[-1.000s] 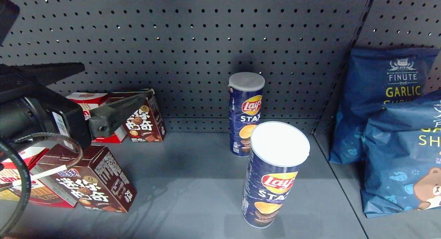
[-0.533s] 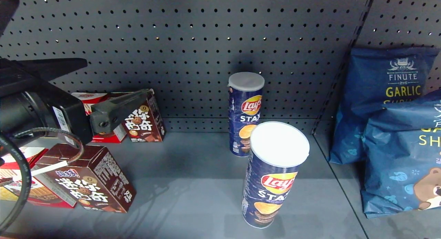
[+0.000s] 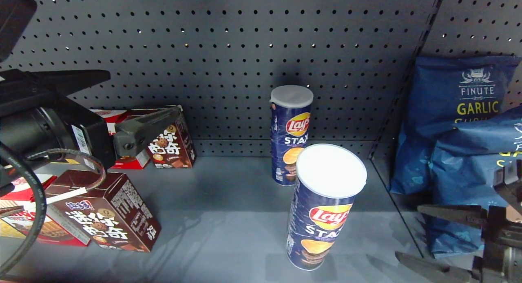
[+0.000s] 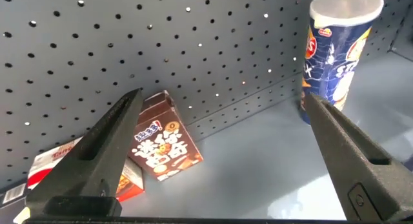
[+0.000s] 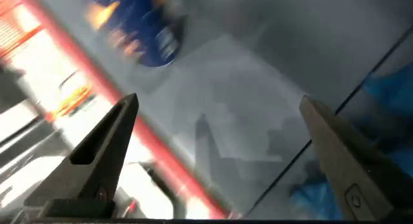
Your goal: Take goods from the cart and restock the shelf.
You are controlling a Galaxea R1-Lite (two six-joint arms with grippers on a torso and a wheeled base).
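Shelf (image 3: 228,234): grey deck with a perforated back wall (image 3: 204,42). Two blue chip cans stand upright on it, white lids on.
- Front can (image 3: 322,217): near the shelf's front edge.
- Rear can (image 3: 290,136): behind the front can, close to the back wall. The two overlap in the head view, but they do not touch.

Left gripper (image 3: 142,93): on the robot's left, held above the boxes. Jaws spread wide, nothing between them. It is well apart from both cans.

Right gripper (image 3: 408,233): low on the robot's right, by the shelf's front edge. It is to the right of the front can and not touching it. Jaws wide, empty. Its wrist view looks down on a red strip (image 5: 116,114) along the shelf front, blurred.

Other stock:
- Front brown box (image 3: 106,211): lies askew at the left front.
- Rear brown box (image 3: 171,142): against the back wall, under the left gripper's lower finger.
- Red box (image 3: 126,162): just beside the rear brown box.
- Blue bags (image 3: 452,111): lean in the next bay to the right, past the divider, with the right gripper in front of the lower one
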